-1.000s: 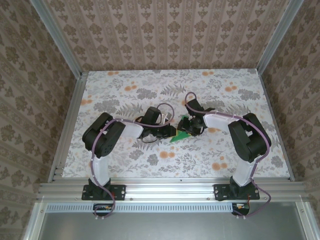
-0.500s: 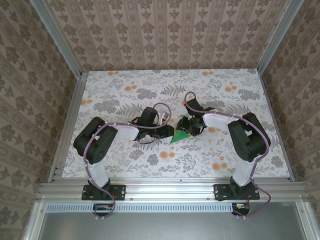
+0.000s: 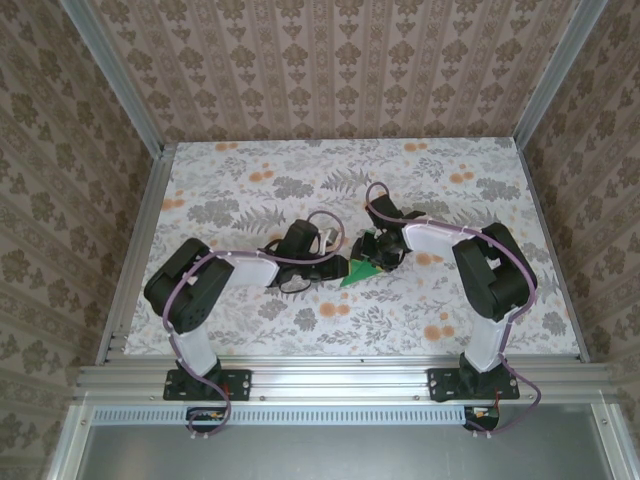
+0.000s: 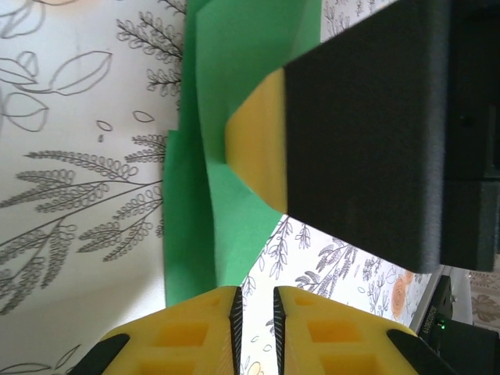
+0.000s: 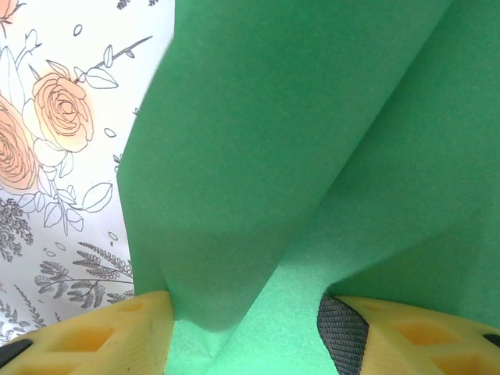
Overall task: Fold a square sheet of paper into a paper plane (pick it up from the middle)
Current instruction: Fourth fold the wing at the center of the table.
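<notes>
Fingers [image 4: 195,332] of the left gripper [image 4: 254,305]: yellow pads drawn almost together, with a thin slit between them and printed table showing through it. The lower edge of the green sheet of paper [image 4: 234,70] runs up against one pad. Cannot tell whether it is nipped.

Right gripper [image 5: 250,332]: pads [image 5: 94,336] spread wide and clamped on nothing. The sheet of paper [image 5: 297,141] billows up between them in soft folds, one flap overlapping another.

From the left wrist, beyond the left pads, one yellow-tipped black finger [image 4: 258,156] of the right gripper rests on the paper's middle. A crease runs lengthwise beside it. The paper lies on the floral table [image 4: 78,117], one long edge lifted slightly.

From above: arm bases are bolted to the aluminium rail [image 3: 340,378] at the near edge. Both arms reach inward, and the left gripper [image 3: 335,268] and right gripper [image 3: 378,256] meet nose to nose at mid-table. The sheet [image 3: 356,271] shows as a small green triangle between them, touching both. Past them is flower-print tabletop [image 3: 450,190], then the patterned back wall [image 3: 330,60].
</notes>
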You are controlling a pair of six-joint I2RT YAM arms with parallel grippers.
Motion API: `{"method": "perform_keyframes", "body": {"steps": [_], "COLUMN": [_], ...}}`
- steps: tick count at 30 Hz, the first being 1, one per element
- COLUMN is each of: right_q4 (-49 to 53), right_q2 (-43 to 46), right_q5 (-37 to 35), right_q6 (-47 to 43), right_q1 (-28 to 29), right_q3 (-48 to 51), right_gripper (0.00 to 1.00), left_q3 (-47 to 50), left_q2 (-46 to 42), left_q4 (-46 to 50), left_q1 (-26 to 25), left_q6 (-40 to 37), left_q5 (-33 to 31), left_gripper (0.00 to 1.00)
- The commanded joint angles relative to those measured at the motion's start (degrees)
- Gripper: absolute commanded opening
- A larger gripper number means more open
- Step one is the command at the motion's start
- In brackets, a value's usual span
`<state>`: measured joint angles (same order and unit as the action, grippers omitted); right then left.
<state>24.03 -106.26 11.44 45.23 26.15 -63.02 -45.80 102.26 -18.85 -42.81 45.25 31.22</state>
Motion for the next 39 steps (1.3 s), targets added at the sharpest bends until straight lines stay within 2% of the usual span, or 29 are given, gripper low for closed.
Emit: {"method": "perform_keyframes", "body": {"steps": [1,32,39], "right_q4": [8.9,10.1,10.1], "right_q2": [-7.5,-10.6,-10.8], "right_q5": [-8.0,-7.9,-8.0], "right_q6": [0.4,3.8,4.0], "right_q1": [-0.2,-0.4,-0.4], "right_q3": [3.7,2.9,3.0], "right_gripper": [0.6,0.61,0.61], "left_q3": [0.9,-0.5,-0.4], "left_q2": [0.0,3.2,3.9], "left_q4": [-3.3,1.5,2.6], "left_q1": [-0.7,-1.9,-2.4], "left_q6": [0.8,-1.2,-0.9], "left_q5": [0.2,-2.0,-4.6], "left_gripper": [0.2,0.18,0.16]}}
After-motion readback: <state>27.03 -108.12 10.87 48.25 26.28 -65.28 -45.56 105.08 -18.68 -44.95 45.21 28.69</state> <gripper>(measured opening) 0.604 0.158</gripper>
